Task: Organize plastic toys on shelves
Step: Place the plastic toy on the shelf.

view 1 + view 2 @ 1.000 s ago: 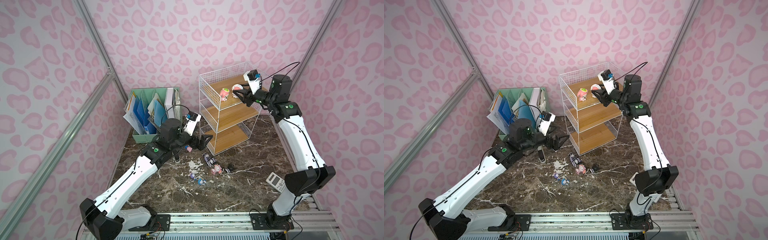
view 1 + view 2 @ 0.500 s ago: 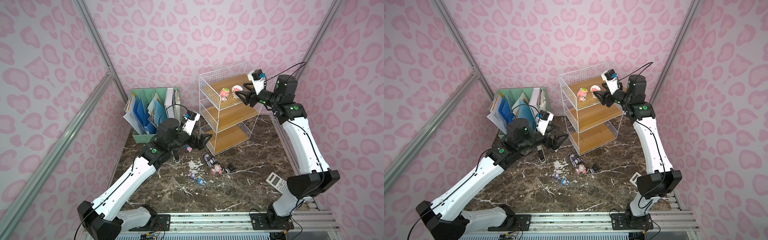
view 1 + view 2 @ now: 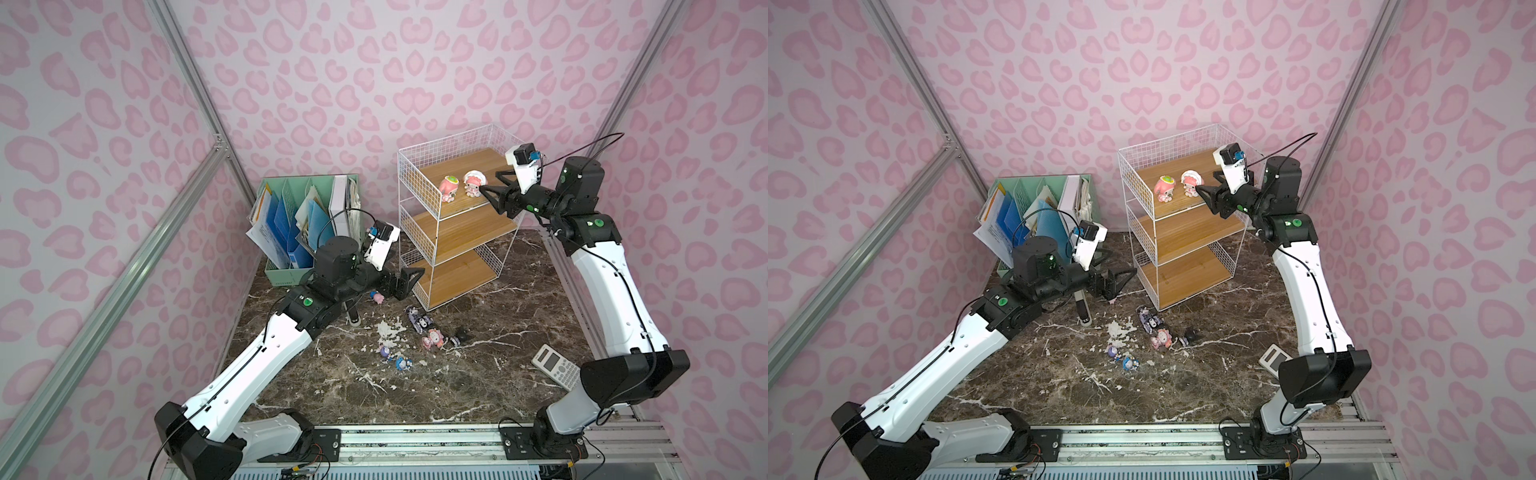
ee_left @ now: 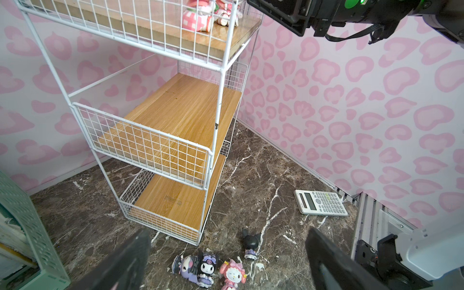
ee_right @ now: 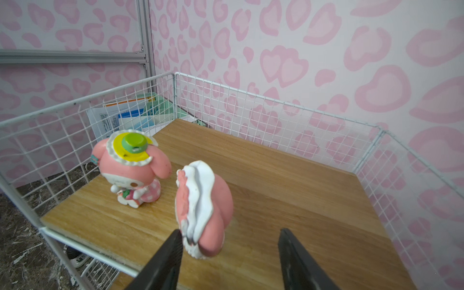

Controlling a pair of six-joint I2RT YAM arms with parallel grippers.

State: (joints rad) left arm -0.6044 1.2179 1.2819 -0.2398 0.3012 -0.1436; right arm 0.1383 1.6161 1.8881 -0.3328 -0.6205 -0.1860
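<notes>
Letting go, my right pincer (image 5: 229, 233) has opened, jaws drawn back just short of the pink toy (image 5: 203, 208). It now stands on the top board (image 5: 288, 175) beside a second toy (image 5: 130, 165). Other toys (image 3: 419, 324) wait on the table (image 3: 457, 386).

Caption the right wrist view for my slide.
Open right end effector just short of a bonneted pink figurine, beside a green-hatted pink figurine, on the top wooden shelf.

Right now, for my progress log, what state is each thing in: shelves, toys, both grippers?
shelves, top board holds two toys, lower boards bare.
green-hat pink toy, upright on top board.
bonnet pink toy, upright on top board, unclamped.
right gripper, open, at the bonnet toy.
left gripper, open, empty.
remaining toys, on the table, unshelved.
</notes>
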